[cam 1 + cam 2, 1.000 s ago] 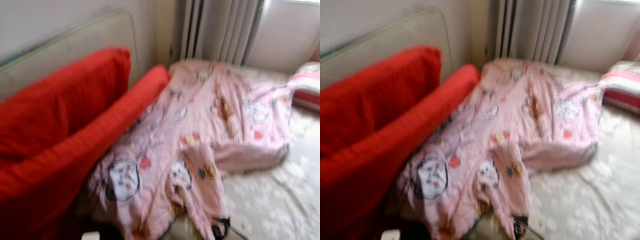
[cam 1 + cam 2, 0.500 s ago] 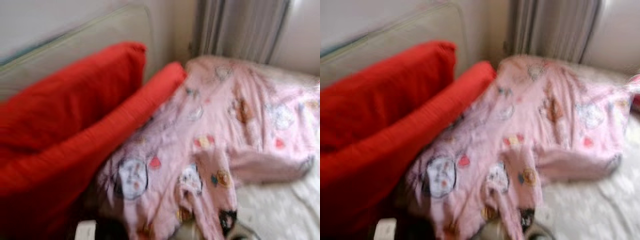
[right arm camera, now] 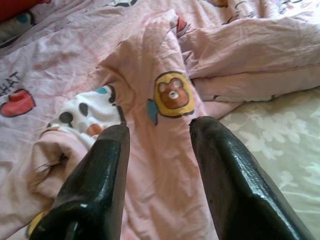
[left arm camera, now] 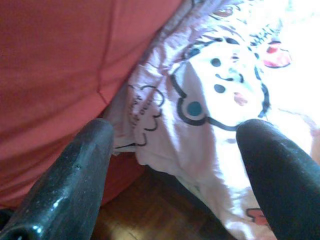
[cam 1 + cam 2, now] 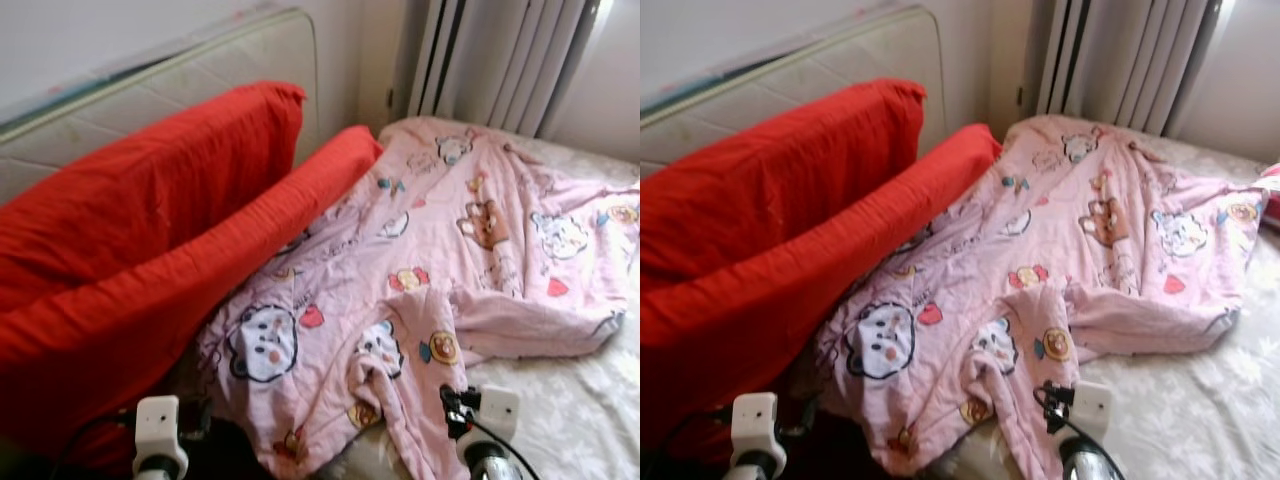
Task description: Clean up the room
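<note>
We judge the tidying barely begun: the pink cartoon-print blanket (image 5: pixel 440 270) lies crumpled across the bed, its near edge spilling over the side, one folded flap bunched toward us, and nothing on it is yet straightened or folded. Two red pillows (image 5: pixel 160 250) lean against the padded headboard (image 5: pixel 200 70) along the blanket's left edge. What is left, as we read it, is to take hold of the blanket and spread or fold it.

Our left gripper (image 4: pixel 175 165) hangs spread wide and empty near the blanket's lower corner; our right gripper (image 3: pixel 157 135) hovers parted and empty just above the bear print on the folded flap.

The head views give us much of the bed, the curtain (image 5: pixel 500 60) and the white floral sheet (image 5: pixel 560 410). The left wrist view alone reveals wooden floor (image 4: pixel 150 210) beneath the overhanging corner and the red fabric pressed beside it; the right wrist view shows the flap's creases close up
</note>
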Motion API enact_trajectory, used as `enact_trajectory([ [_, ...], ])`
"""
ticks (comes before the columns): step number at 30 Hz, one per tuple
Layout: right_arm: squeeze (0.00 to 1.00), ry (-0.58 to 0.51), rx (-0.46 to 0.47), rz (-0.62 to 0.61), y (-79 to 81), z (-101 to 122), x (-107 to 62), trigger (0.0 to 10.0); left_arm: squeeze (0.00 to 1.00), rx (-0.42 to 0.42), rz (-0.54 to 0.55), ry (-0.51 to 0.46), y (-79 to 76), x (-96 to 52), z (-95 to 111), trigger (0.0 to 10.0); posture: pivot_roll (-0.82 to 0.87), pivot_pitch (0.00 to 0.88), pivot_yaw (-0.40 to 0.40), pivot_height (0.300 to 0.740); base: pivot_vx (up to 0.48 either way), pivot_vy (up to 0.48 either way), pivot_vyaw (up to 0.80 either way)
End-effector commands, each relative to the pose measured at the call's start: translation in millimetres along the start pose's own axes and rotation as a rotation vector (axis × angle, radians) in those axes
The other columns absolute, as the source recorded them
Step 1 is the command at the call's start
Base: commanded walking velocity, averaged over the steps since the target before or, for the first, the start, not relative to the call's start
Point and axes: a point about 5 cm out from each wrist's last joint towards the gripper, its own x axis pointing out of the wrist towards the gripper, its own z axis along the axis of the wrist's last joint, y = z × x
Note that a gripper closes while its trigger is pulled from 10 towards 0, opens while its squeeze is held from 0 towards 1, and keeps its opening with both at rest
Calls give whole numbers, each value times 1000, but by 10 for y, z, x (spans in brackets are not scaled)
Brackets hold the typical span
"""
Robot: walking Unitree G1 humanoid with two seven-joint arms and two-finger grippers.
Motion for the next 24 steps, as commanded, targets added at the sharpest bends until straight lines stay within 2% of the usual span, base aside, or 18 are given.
enact_trajectory([
  [1,0,-7,-13,-1,17,-13,-20,10000,0,-14,14,10,8,-55,-55,10000,42,184,19,740,0,0,0],
  [10,0,-49,-29,16,143,128,80,10000,0,-28,-4,-6,-111,-39,-11,10000,41,165,14,740,0,0,0],
  [21,0,-38,-35,15,193,117,82,10000,0,-27,-15,-2,-131,-42,-11,10000,43,160,13,693,0,0,0],
  [24,0,-45,-29,2,198,119,78,10000,0,-26,-18,0,-134,-49,-17,10000,44,154,14,693,0,0,0],
])
